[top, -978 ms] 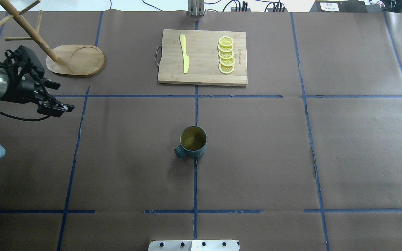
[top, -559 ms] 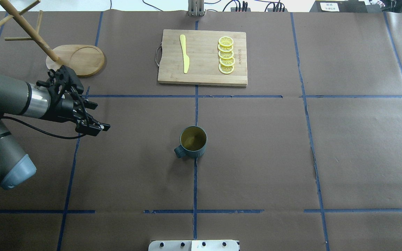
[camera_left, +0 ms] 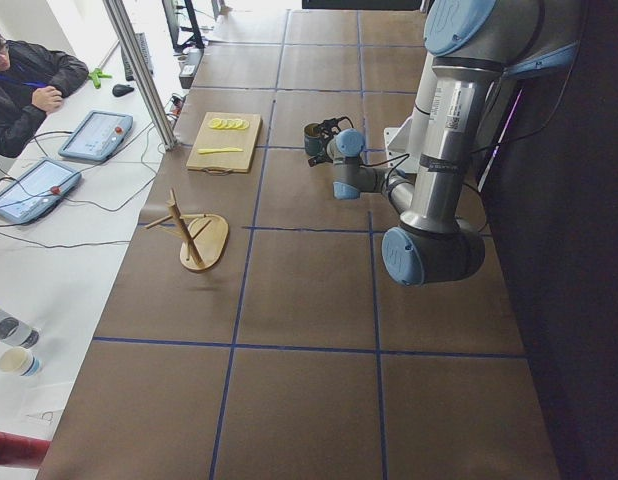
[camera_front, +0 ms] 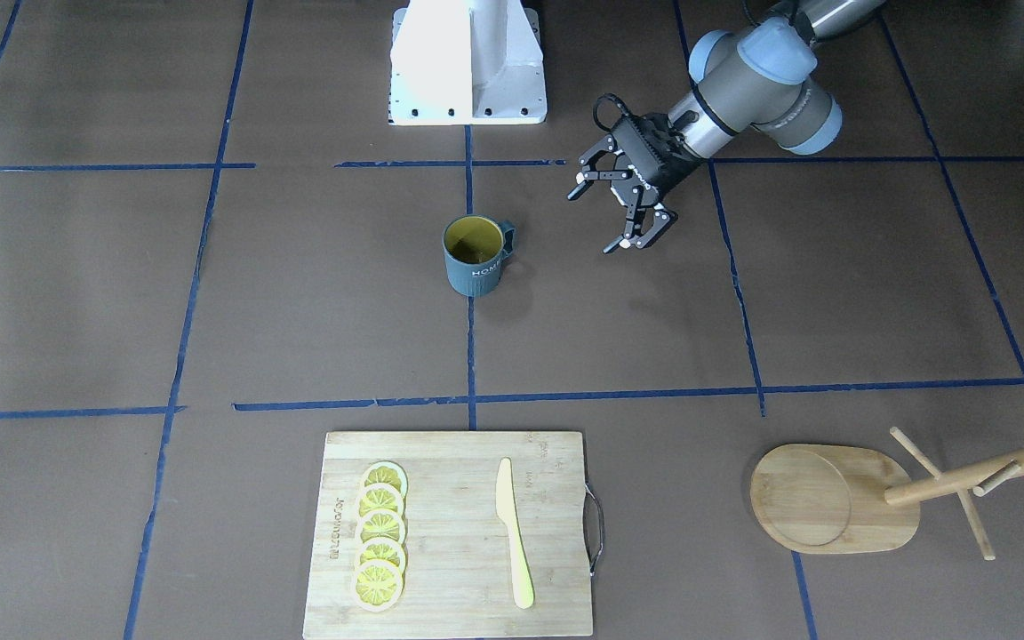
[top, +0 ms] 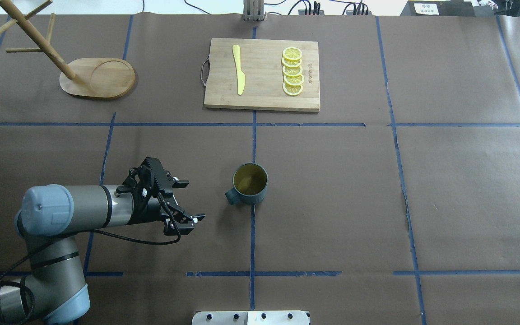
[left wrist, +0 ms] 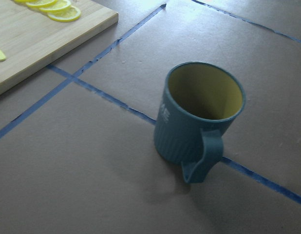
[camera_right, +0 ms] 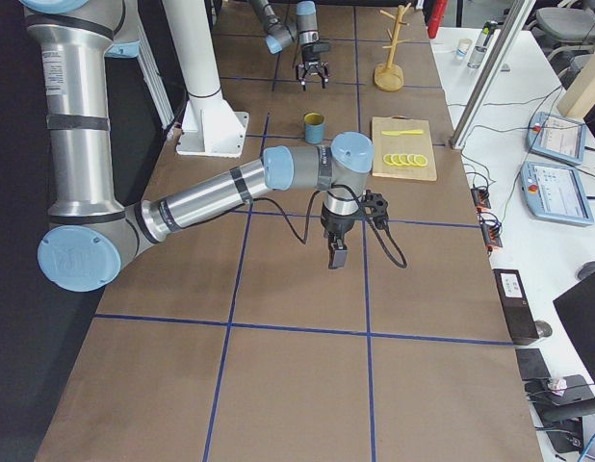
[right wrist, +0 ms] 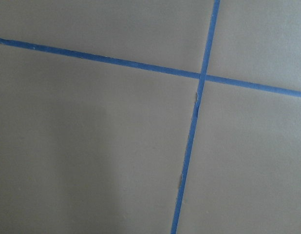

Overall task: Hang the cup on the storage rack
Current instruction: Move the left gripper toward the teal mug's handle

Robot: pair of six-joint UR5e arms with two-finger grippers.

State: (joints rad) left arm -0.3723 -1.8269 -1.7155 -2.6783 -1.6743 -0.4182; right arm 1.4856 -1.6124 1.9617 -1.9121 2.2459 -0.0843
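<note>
The dark teal cup [top: 250, 183] with a yellow inside stands upright at the table's middle, its handle toward the near left. It also shows in the front view [camera_front: 474, 255] and the left wrist view [left wrist: 197, 117]. My left gripper [top: 188, 201] is open and empty, just left of the cup and apart from it; it also shows in the front view [camera_front: 605, 216]. The bamboo storage rack [top: 99, 77] stands at the far left with bare pegs. My right gripper [camera_right: 335, 256] shows only in the right side view, over bare table; it is open.
A bamboo cutting board [top: 264, 92] lies at the far middle with a yellow knife [top: 239, 68] and a row of lemon slices [top: 292, 71]. The robot base [camera_front: 468, 62] sits at the near edge. Blue tape lines cross the brown table cover.
My left arm has swung from beside the rack toward the near middle, ending just left of the cup. Its gripper stayed open. The cup has not moved.
</note>
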